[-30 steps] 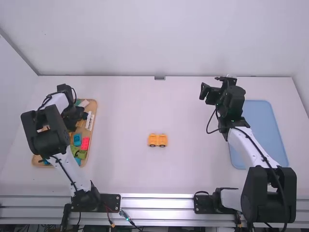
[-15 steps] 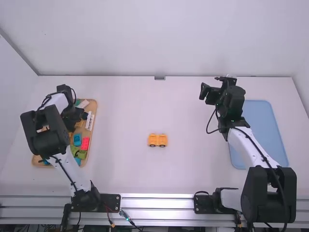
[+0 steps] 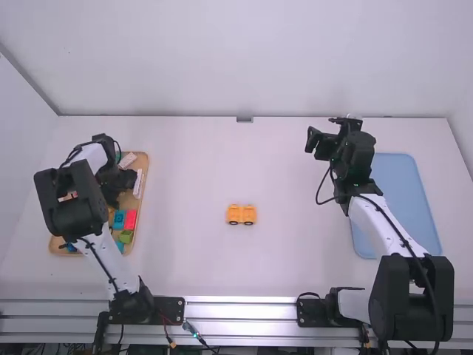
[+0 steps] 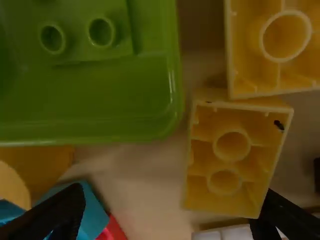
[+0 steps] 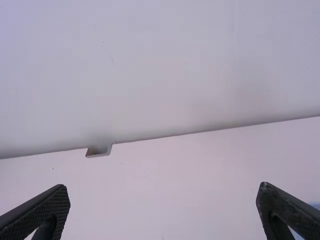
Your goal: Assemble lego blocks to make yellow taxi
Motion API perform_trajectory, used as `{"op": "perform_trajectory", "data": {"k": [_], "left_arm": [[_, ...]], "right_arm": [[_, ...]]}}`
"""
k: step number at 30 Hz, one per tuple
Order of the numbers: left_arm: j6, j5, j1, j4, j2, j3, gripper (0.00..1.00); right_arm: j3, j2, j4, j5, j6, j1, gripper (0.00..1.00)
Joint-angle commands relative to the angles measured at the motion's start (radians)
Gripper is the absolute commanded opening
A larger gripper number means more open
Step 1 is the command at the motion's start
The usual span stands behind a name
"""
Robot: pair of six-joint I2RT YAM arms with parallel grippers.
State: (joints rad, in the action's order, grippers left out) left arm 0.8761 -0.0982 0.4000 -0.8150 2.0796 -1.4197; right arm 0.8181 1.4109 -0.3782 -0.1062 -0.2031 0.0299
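An orange-yellow car base (image 3: 241,214) with black wheels stands near the middle of the white table. My left gripper (image 3: 112,201) is low over the wooden tray of blocks at the left. In the left wrist view my left gripper (image 4: 167,220) is open, and a yellow block (image 4: 232,155) with its hollow underside up lies close to one finger. Another upturned yellow block (image 4: 280,45) touches it. Over the far right part of the table is my right gripper (image 3: 309,140); seen from its wrist, the right gripper (image 5: 162,210) stands open with nothing between its fingers.
The wooden tray (image 3: 145,159) holds several loose blocks, among them a red block (image 3: 131,220) and a blue block (image 3: 119,217). A green piece (image 4: 100,95) lies beside the yellow blocks. On the right, a blue tray (image 3: 399,170) is partly behind the right arm.
The left gripper has shifted slightly toward the right and the near side over the wooden tray. The right arm and the car base have stayed where they were.
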Motion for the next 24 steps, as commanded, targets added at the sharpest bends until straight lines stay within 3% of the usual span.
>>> {"op": "perform_trajectory", "data": {"k": [1,14,17,24], "left_arm": [[-0.010,-0.009,-0.003,0.008,0.023,0.011,0.83],[-0.002,-0.075,-0.007,0.075,0.023,0.011,0.73],[-0.003,-0.071,-0.007,0.075,0.023,0.011,0.63],[-0.002,-0.068,-0.006,0.076,0.023,0.014,0.57]], "right_arm": [[0.039,0.009,0.001,-0.002,-0.002,0.004,0.99],[0.039,0.009,0.013,-0.002,-0.002,0.003,0.99],[0.039,0.009,0.012,-0.002,-0.002,0.003,0.99],[0.039,0.009,0.012,-0.002,-0.002,0.003,0.99]]}}
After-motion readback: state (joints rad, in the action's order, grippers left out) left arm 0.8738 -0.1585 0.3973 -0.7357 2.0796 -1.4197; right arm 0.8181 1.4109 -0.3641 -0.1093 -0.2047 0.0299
